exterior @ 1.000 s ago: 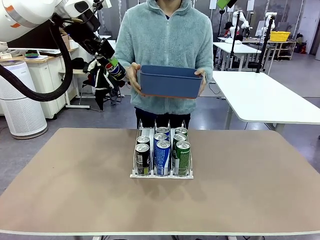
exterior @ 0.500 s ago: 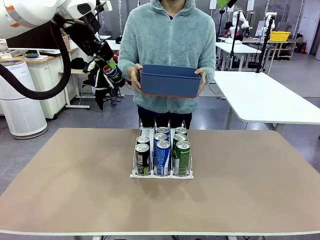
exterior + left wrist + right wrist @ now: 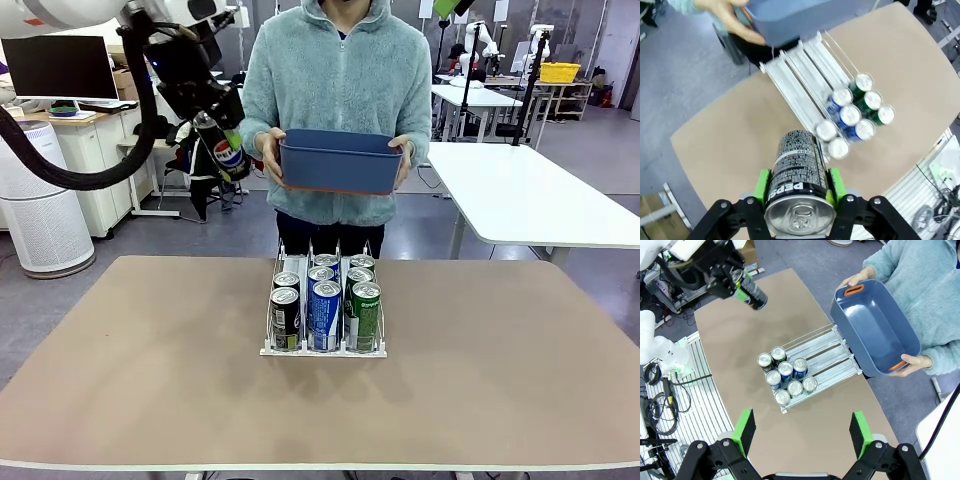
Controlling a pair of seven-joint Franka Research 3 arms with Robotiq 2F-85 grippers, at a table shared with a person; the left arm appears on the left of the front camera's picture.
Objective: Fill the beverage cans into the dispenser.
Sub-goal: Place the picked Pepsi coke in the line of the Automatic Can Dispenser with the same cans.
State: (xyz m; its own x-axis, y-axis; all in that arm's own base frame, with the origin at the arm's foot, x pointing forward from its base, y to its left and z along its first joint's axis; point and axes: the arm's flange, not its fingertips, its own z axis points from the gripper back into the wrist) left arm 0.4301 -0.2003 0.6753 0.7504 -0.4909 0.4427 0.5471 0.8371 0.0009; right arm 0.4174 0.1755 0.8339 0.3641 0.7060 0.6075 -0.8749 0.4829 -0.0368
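My left gripper (image 3: 224,146) is shut on a black Pepsi can (image 3: 228,152), held high over the table's far left edge, beside the person's hand. In the left wrist view the can (image 3: 797,167) stands between the green pads (image 3: 761,186), looking down at the dispenser (image 3: 800,85). The white wire dispenser (image 3: 322,352) sits mid-table with several cans (image 3: 326,312) at the front of its three lanes: black, blue and green. My right gripper (image 3: 802,432) is open high up, off to the right of the dispenser (image 3: 832,352), with nothing between its fingers.
A person at the far side holds a blue plastic bin (image 3: 340,160) in both hands, above the dispenser's back end; in the right wrist view the bin (image 3: 875,335) looks empty. The back halves of the lanes are bare. White tables stand behind at the right.
My left wrist has turned and the Pepsi can now hangs more upright and slightly lower. The person, the bin and the dispenser have stayed put.
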